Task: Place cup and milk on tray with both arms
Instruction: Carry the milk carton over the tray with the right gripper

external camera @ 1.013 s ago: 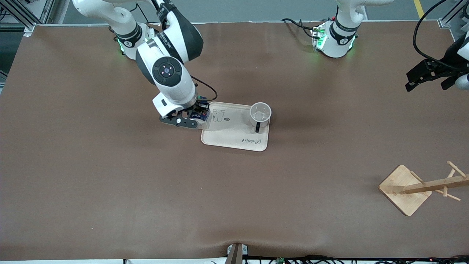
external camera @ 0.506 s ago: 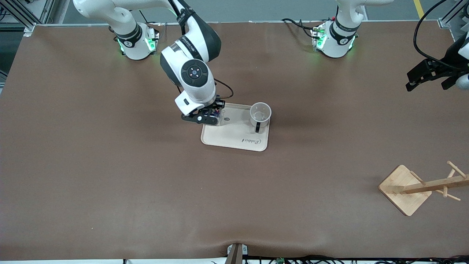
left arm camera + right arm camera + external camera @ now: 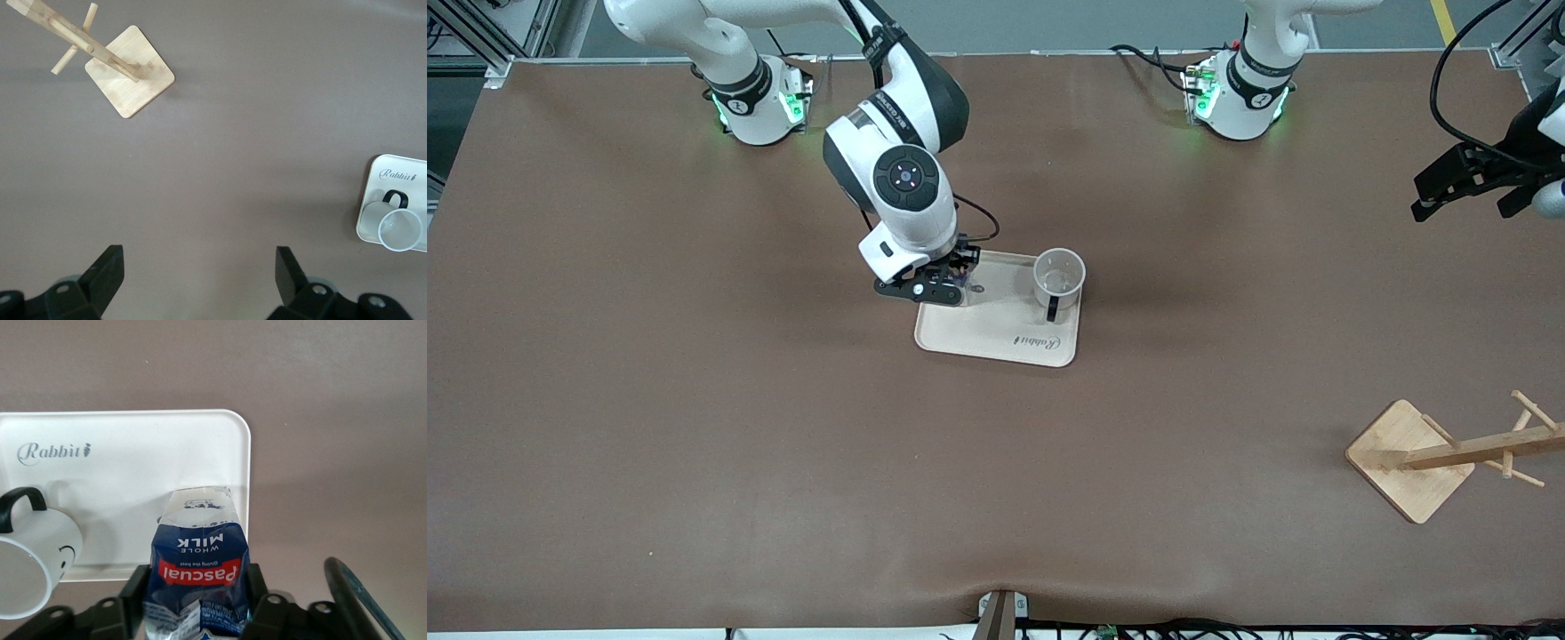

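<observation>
Here, a wide brown table (image 3: 694, 427); on it a cream rectangular tray (image 3: 996, 333) lettered "Rabbit", bearing a white smiley mug (image 3: 1058, 277). Only in the right wrist view: dark-blue "Pascual whole milk" carton (image 3: 198, 577) being released by the right gripper (image 3: 934, 283) on the tray. Left gripper (image 3: 1463, 182) spread wide, waiting, empty.

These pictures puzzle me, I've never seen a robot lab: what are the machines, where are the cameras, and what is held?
Two white robot arms work at a brown table. One picture looks down from across the table; two come from wrist cameras. The right gripper is letting go of the milk, a blue carton, on the cream tray. The cup stands on the tray. The left gripper waits open above bare table, toward the left arm's end. A wooden rack stands there too, nearer the front camera.
</observation>
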